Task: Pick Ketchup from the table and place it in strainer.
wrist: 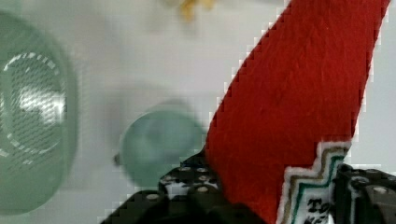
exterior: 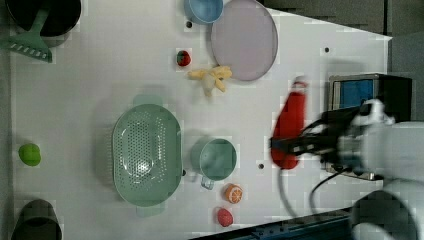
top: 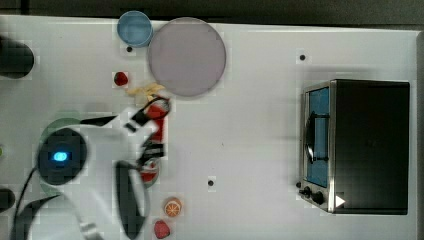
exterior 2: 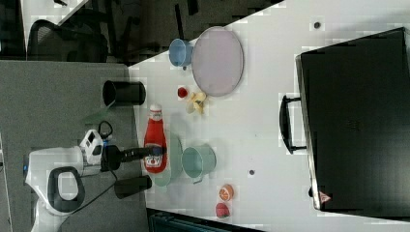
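Note:
The Ketchup (exterior: 291, 120), a red bottle with a white cap, hangs in the air above the table, and my gripper (exterior: 286, 146) is shut on its lower body. In the wrist view the Ketchup (wrist: 299, 107) sits between the black fingers (wrist: 187, 179), label end toward the camera. The strainer (exterior: 146, 154), a pale mint-green oval basket, rests empty on the table at the left view's left of a green cup (exterior: 216, 159). In the right view the Ketchup (exterior 2: 155, 137) stands in front of the strainer (exterior 2: 174, 162). In the top view my arm covers most of the strainer (top: 57, 124).
A purple plate (exterior: 244, 39), a blue bowl (exterior: 202, 10) and bananas (exterior: 212, 79) lie at the back. A toaster oven (top: 357, 145) fills the top view's right. An orange half (exterior: 233, 193) and a strawberry (exterior: 224, 216) lie near the cup. A lime (exterior: 29, 154) and dark pots (exterior: 36, 220) sit at the left view's left.

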Available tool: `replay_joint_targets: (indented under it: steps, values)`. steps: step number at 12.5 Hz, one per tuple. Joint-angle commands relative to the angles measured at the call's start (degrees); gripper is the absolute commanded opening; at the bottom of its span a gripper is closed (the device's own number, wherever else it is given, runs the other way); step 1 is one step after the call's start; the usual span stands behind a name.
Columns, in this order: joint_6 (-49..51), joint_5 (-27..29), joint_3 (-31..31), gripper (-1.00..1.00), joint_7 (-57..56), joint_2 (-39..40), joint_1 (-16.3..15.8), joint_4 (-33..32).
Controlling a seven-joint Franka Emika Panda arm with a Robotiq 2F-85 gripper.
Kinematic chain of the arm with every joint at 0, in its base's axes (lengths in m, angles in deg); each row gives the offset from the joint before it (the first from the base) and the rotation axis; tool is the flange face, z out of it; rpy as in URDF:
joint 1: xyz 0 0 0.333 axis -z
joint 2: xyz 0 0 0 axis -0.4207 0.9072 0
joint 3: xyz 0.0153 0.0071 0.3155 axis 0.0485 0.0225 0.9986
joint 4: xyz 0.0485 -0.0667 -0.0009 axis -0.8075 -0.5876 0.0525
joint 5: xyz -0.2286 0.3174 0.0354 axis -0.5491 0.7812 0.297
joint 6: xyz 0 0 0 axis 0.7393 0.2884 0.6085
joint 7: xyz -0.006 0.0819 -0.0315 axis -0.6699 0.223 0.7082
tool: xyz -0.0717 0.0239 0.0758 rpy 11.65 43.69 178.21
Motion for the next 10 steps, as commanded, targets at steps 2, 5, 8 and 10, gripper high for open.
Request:
replay_joint_targets:
  steps: [2, 5, 8, 10]
  values:
    - [-3.4, 1.3, 7.0, 0.2, 15.1, 5.4, -2.1, 3.6]
    - [-11.6, 1.3, 12.3, 0.2, 22.1, 11.3, -2.4, 4.4]
    - [-16.8, 1.1, 15.7, 0.2, 30.7, 17.3, -3.4, 4.4]
    - [-19.8, 1.0, 16.2, 0.2, 33.2, 20.9, -4.8, 4.3]
